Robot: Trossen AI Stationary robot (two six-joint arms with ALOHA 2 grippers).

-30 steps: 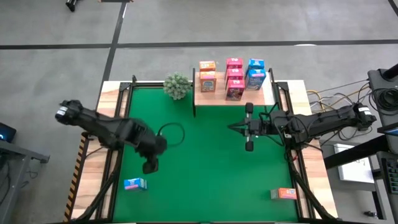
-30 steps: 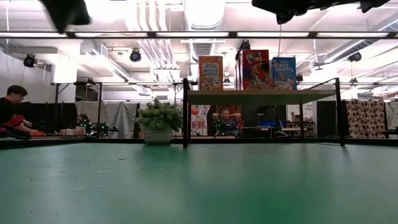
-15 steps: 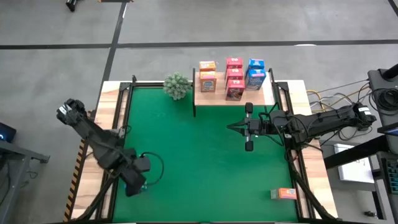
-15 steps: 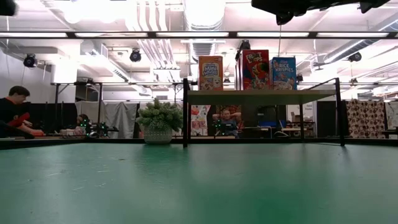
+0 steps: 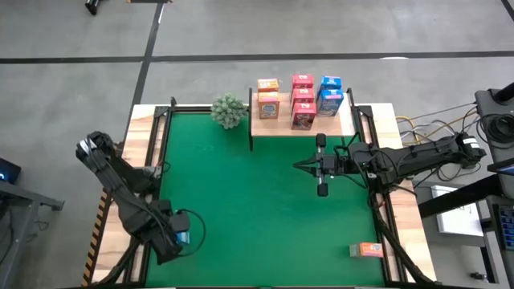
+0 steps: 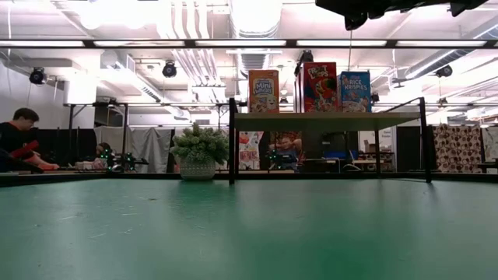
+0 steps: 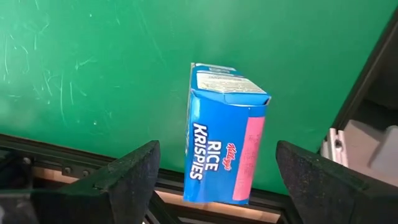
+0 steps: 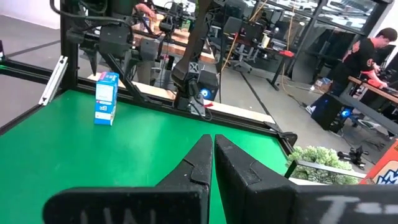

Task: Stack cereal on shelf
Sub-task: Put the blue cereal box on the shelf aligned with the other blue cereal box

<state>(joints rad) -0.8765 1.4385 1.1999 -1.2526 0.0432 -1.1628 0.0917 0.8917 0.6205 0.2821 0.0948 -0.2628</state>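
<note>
A blue cereal box (image 7: 224, 134) stands on the green table near its near left corner (image 5: 184, 238). My left gripper (image 7: 221, 186) hangs over it, pointing down and open, one finger on each side of the box and apart from it (image 5: 170, 241). An orange cereal box (image 5: 369, 250) lies near the near right corner. Several orange, red and blue boxes (image 5: 303, 100) stand on the wooden shelf (image 5: 281, 124) at the far edge. My right gripper (image 5: 321, 164) is shut, level, in front of the shelf (image 8: 213, 155).
A small green plant (image 5: 229, 111) stands left of the shelf. Black rails (image 5: 157, 160) run along the table's left and right sides. The middle of the green table (image 5: 249, 201) is bare. People sit in the room beyond the table (image 6: 15, 140).
My left gripper has swung from the table's left middle toward the near left corner and come down over the blue box. The box has kept its place. My right arm has stayed still.
</note>
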